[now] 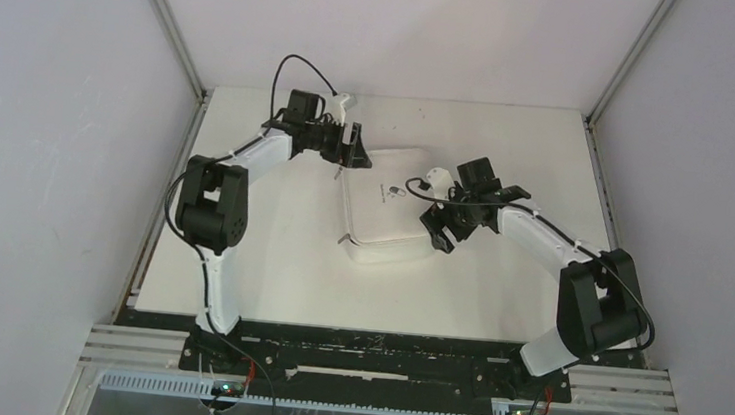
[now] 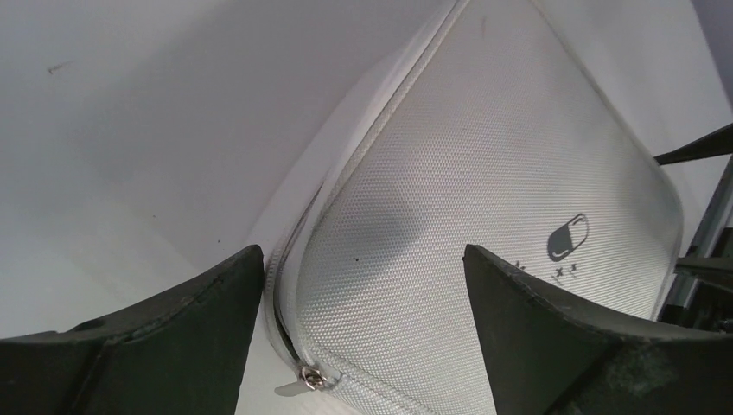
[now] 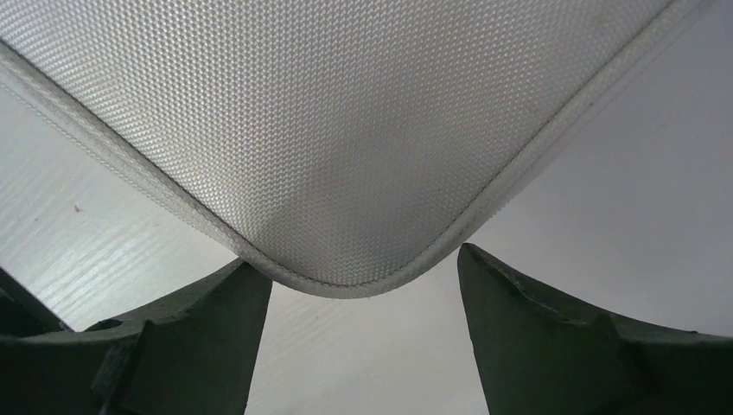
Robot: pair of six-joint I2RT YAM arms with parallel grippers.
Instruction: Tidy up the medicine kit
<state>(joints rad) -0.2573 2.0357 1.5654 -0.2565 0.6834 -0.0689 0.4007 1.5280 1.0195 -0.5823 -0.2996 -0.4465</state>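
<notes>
Medicine kit (image 1: 391, 208), white woven rounded-square zip case, lid down. Your left gripper (image 2: 361, 259) gapes astride its silver zip pull (image 2: 302, 378); right gripper (image 3: 359, 259) gapes round a corner. Zip step, likely: pinch that pull.

The medicine kit (image 2: 484, 173) is white woven cloth, finely pebbled and matt; its piped seam between the fingers (image 3: 173, 346) of the right gripper (image 3: 356, 259) looks smooth. Between the matt black plastic fingers (image 2: 173, 337) of the left gripper (image 2: 361, 249), a small zip pull (image 2: 302, 379) gleams like metal. The table (image 2: 130, 130) is smooth, matt white.
</notes>
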